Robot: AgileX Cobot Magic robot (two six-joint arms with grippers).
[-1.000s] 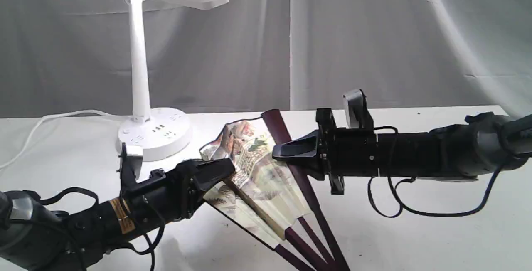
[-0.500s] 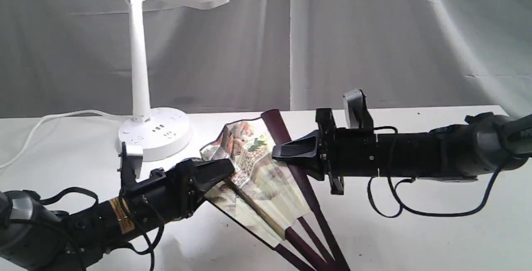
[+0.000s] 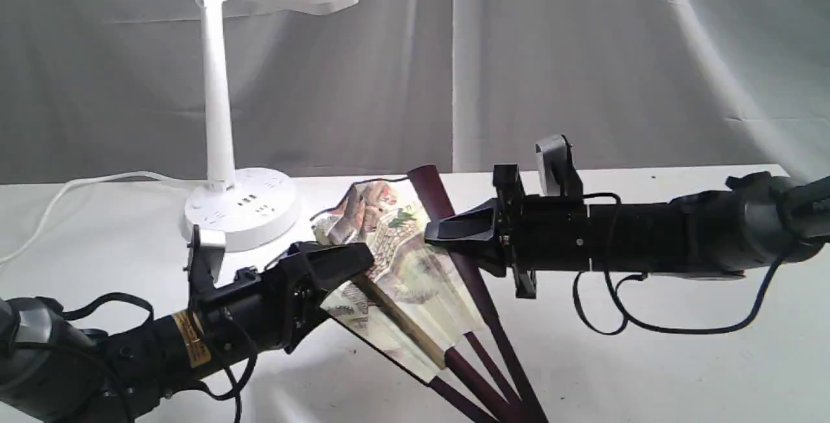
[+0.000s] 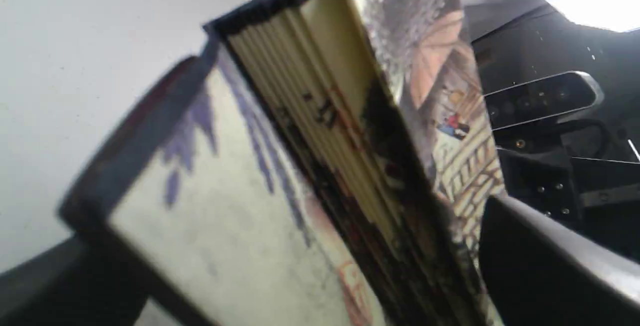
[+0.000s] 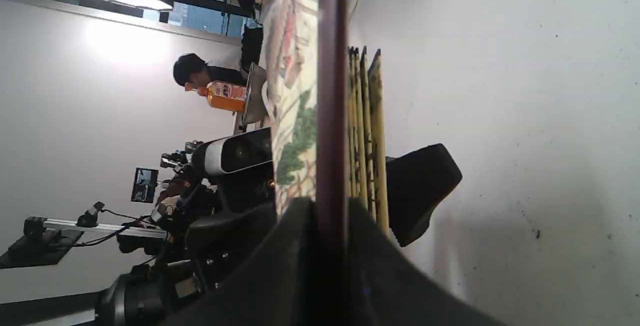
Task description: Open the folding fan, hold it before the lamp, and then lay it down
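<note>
Outside, shows folding fan (image 3: 402,267) half open near lamp (image 3: 217,111); close up, reveals right hand (image 5: 327,211) pinching maroon guard (image 5: 330,91), left hand (image 4: 285,236) spread round blurred pleats (image 4: 320,116); pivot cut off.

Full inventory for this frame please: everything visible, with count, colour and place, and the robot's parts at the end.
folding fan: one, cream painted leaf with black edge and maroon ribs, partly open, between the two grippers, right of the lamp base in the exterior view
lamp: one, white, standing rear left on the table
cord: one, white, running left from the lamp base
table: one, white
curtain: grey, behind the table
bottle: one, orange, far background of the right wrist view, beside a person
left gripper: one, black, jaws on either side of the fan's folded pleats, grip unclear
right gripper: one, black, shut on the fan's maroon guard
</note>
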